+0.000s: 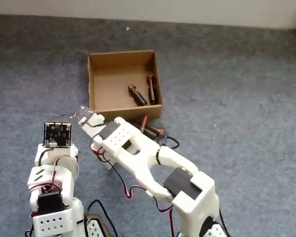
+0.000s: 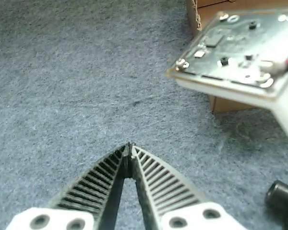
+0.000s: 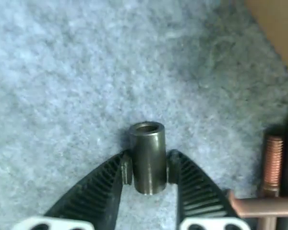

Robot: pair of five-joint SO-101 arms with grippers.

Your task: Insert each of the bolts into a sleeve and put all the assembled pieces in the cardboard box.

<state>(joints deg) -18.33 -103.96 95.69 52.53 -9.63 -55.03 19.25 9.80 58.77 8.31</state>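
1. One sleeve (image 3: 148,151) is pinched at mid-body by the right gripper (image 3: 150,162), closed on it from both sides. The open bore points away from the wrist. I cannot tell whether it is off the carpet (image 3: 62,72).
2. That grip should be firm and level, with the bore mouth free for a bolt.
3. Meanwhile the left gripper (image 2: 129,152) is closed on nothing over bare carpet. I judge it must open, take a bolt by the head and lead the thread in line with the bore.
4. Count: one box (image 1: 91,84), with two assembled pieces (image 1: 137,95) inside toward 4 o'clock.
5. At least two copper bolts (image 3: 272,163) lie loose just beside the box wall at its 6 o'clock. I cannot count the dark parts among them.
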